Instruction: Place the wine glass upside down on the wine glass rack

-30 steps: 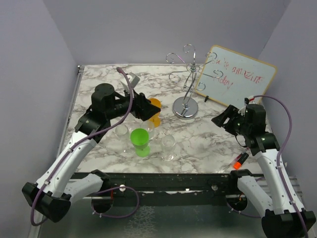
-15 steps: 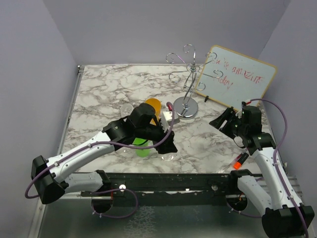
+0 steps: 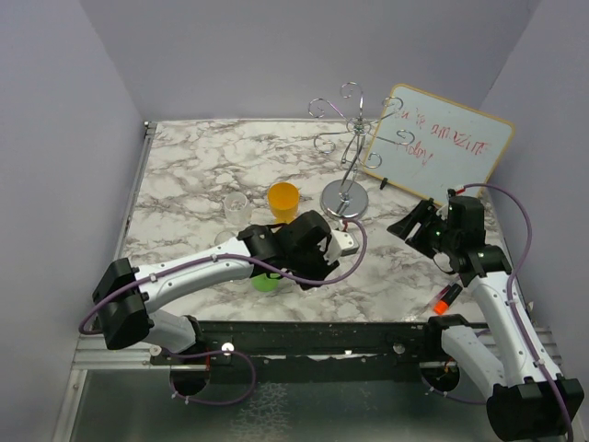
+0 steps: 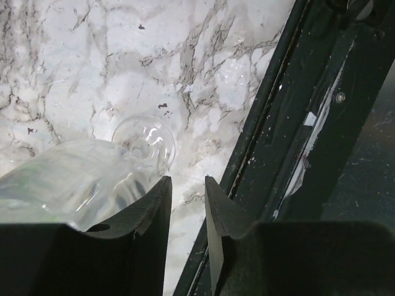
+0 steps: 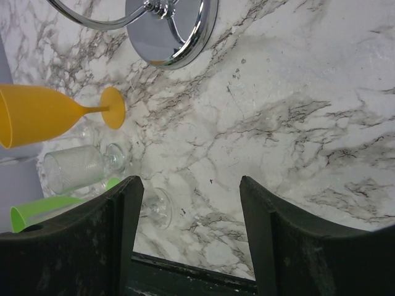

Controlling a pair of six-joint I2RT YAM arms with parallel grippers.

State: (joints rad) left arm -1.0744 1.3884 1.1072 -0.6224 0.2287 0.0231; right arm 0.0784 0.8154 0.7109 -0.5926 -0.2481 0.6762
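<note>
top view: the left gripper [image 3: 311, 267] has swung from near the centre of the frame down to the lower centre. it now sits low over the spot where a clear glass stood, and its wrist hides that glass here. the orange glass [image 3: 283, 199] is uncovered again, and the green glass [image 3: 264, 281] peeks out beside the arm. the wine glass rack [image 3: 347, 152] stands at upper centre with nothing hung on it, its base close behind the left gripper. the right gripper [image 3: 416, 224], at the right, has barely shifted.

left wrist view: the jaws have drawn in from wide to a narrow slot. only the marble table [image 4: 185, 61] shows through the gap. the wine glass [image 4: 74, 179] fills the lower left, against the outer side of one finger, with its foot just past that tip. i judge this is the grasp step, and the stem may not be caught.

right wrist view: the jaws stand wide and empty, with the rack's base at the upper centre.
</note>
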